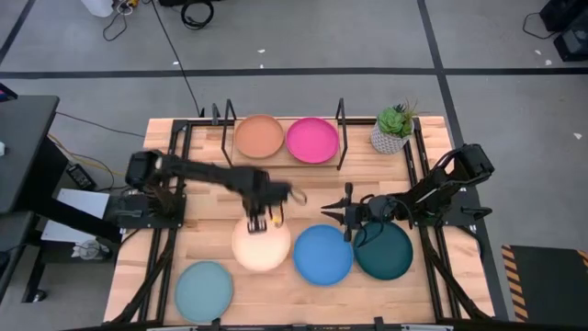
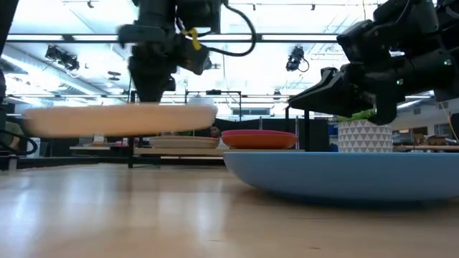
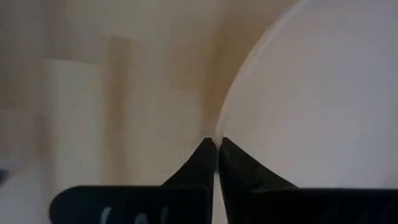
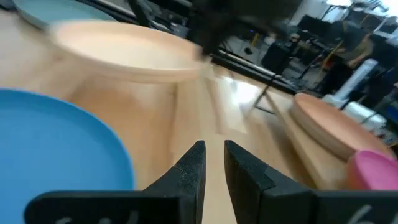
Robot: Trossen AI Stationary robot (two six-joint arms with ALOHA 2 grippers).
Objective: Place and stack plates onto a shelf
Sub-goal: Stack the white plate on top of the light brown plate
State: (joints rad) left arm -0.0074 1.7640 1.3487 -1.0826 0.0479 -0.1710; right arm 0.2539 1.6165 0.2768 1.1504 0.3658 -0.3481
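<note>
Left gripper (image 1: 260, 221) pinches the rim of the round, matte cream plate (image 1: 261, 246) and holds it clear of the pale wooden tabletop (image 1: 202, 230).

The low light-wood shelf (image 1: 284, 156) with black wire end frames lies beyond the left gripper and carries a terracotta plate (image 1: 259, 136) and a magenta plate (image 1: 311, 140) side by side. The smooth blue plate (image 1: 323, 254) rests just beside the lifted cream one, with the dark teal plate (image 1: 384, 250) further along under the right gripper (image 1: 342, 217), whose narrow dark fingers are nearly together on nothing. A light teal plate (image 1: 203, 291) sits nearer the table's front edge.
</note>
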